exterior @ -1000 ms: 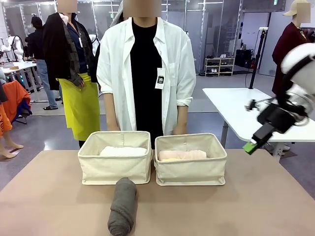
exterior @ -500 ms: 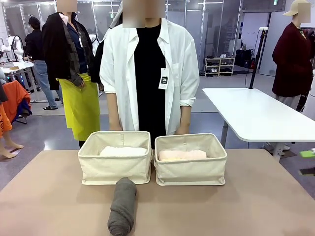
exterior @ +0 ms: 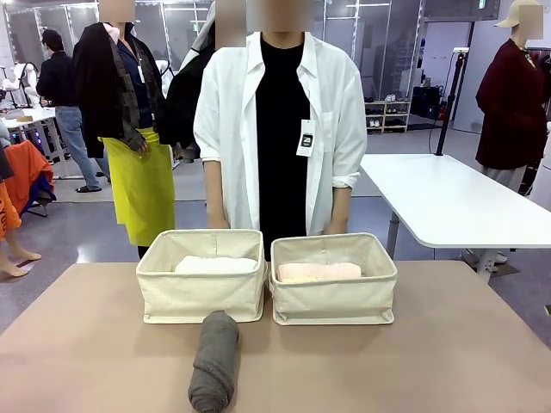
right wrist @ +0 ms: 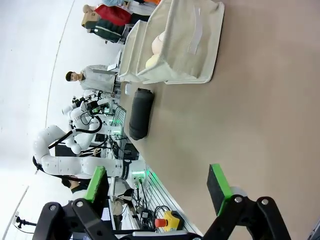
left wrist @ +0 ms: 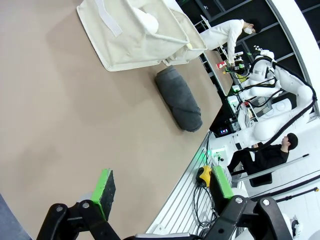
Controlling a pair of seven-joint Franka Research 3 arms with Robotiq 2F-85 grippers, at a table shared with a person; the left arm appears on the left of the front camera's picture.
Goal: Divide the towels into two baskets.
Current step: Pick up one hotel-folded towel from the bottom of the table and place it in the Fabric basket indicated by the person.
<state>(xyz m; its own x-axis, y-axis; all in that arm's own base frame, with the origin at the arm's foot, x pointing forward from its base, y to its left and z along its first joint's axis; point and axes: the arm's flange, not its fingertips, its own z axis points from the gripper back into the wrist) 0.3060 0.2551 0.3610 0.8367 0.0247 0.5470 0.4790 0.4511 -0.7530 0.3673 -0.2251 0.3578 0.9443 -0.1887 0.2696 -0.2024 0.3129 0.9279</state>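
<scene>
Loose item: dark grey towel, lying on the table, far end right at the front wall of the left basket, in neither bin. white towel sits in the left basket. pale pink towel is in the right basket, with pale yellow towel beside it in the right wrist view. Judged three of four placed; grey one left, likely for the left basket. left pincer and right pincer both released, empty, well apart from it. person stands behind the baskets.
</scene>
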